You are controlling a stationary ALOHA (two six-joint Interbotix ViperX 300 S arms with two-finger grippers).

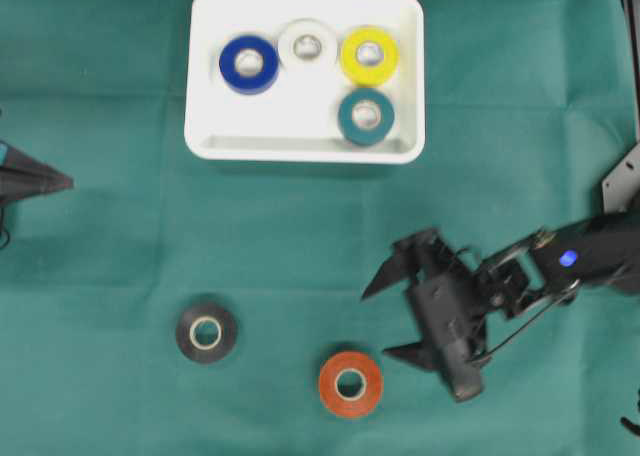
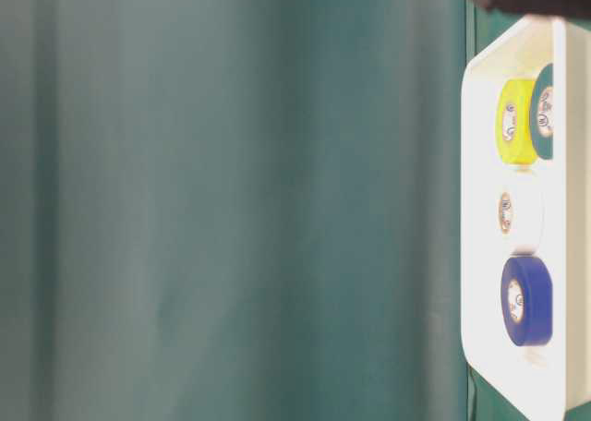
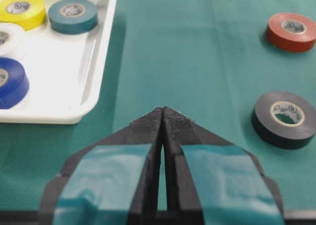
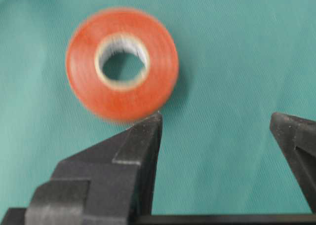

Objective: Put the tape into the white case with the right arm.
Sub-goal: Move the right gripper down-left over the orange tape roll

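The orange tape (image 1: 350,384) lay flat on the green counter (image 1: 300,246), well apart from the white case (image 1: 305,148); a black roll (image 1: 206,334) lay to its left; the case already held blue (image 1: 248,64), white (image 1: 307,44), yellow (image 1: 369,55) and teal (image 1: 365,116) rolls. The right gripper (image 1: 392,316) hung just beside the orange tape, jaws wide and empty; the step looked like the approach, and next the jaws would need to straddle the roll and close. The left gripper (image 3: 162,117) sat idle, jaws closed, holding nothing.
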